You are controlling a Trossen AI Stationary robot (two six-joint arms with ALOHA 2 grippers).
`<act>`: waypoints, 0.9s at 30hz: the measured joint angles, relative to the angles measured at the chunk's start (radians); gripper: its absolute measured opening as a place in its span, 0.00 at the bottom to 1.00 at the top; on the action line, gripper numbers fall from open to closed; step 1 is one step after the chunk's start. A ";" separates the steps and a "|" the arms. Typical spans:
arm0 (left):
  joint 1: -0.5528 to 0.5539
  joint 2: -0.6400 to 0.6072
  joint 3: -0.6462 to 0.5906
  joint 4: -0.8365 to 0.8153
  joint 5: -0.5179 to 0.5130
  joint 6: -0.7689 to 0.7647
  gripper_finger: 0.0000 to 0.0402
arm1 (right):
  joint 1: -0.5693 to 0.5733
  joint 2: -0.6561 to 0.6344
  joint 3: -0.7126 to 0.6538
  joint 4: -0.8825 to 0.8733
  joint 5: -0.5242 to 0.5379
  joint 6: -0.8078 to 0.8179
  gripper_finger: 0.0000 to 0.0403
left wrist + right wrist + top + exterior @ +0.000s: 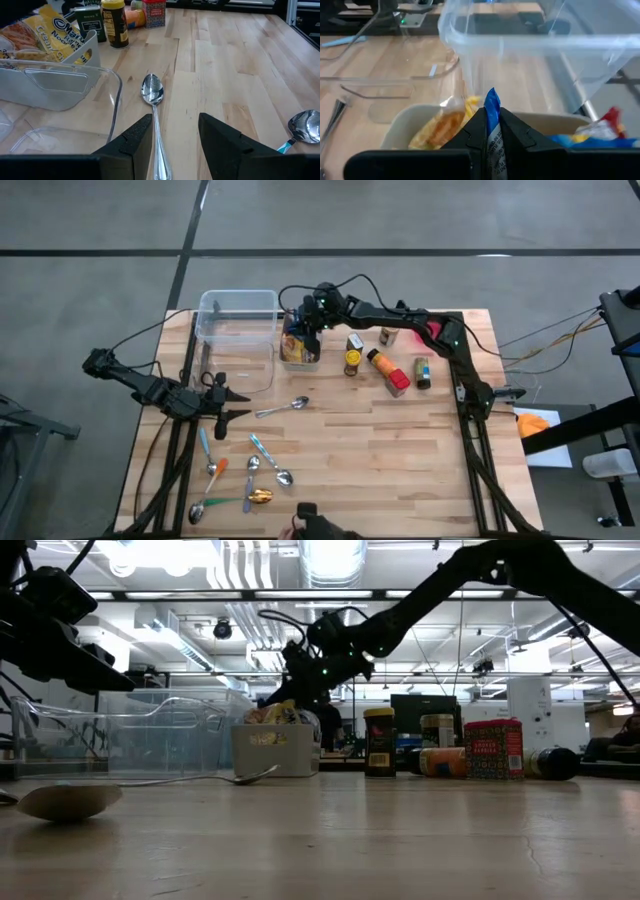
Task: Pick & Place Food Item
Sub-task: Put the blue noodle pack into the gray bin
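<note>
The wooden table carries a clear plastic bin, the landmark here. Just right of it stands a small white container of snack packets; farther right, jars and spice bottles. Below it lie scattered spoons.

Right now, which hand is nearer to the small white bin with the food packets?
The right hand: it is over the white bin, pinching a blue packet. The left hand waits apart, beside the clear container.
</note>
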 joint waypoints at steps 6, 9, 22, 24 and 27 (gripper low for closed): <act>0.000 0.000 0.000 0.000 0.000 0.000 0.41 | 0.003 0.007 0.030 -0.016 -0.030 0.010 0.07; 0.000 0.000 0.000 0.000 0.000 0.000 0.41 | 0.002 0.007 0.039 -0.026 -0.030 0.019 0.07; 0.000 0.000 0.000 0.000 0.000 0.000 0.41 | 0.004 0.005 0.039 -0.064 -0.011 0.021 0.07; 0.000 0.000 0.000 0.000 0.000 0.000 0.41 | 0.007 0.005 0.039 -0.071 -0.012 0.020 0.07; 0.000 0.000 0.000 0.000 0.000 0.000 0.41 | 0.012 0.005 0.038 -0.082 -0.016 0.010 0.07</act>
